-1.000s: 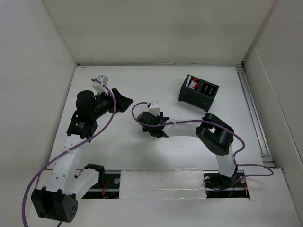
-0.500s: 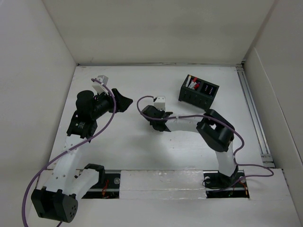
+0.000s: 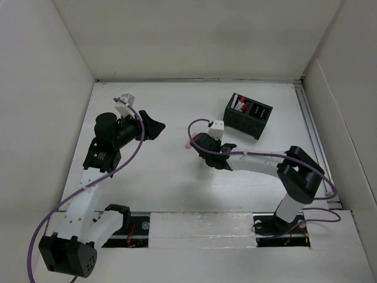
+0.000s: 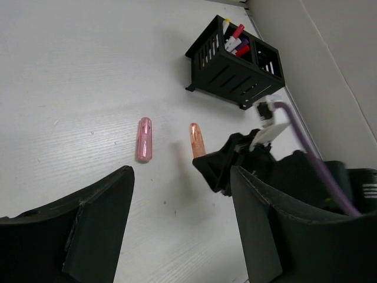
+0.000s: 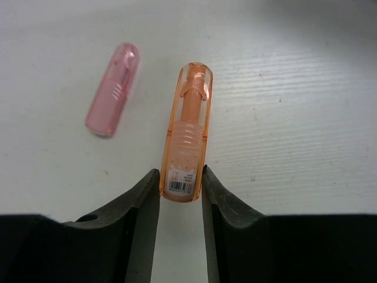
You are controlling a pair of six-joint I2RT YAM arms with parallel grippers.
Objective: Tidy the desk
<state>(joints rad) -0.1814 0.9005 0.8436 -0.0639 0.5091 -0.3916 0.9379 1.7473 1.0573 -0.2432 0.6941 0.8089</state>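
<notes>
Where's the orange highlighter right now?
Right wrist view: the orange highlighter is held above the desk, one end between the fingers of the right gripper, pink highlighter beside it.

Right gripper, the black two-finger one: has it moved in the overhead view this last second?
Yes. The right gripper, clamping the orange translucent marker, shifted rightward, nearer the black slatted organizer box.

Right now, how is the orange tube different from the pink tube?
The orange tube is pinched in the right gripper; the pink tube lies loose on the desk. The orange tube shows a barcode label; the pink tube shows none. Both are see-through with rounded ends.
</notes>
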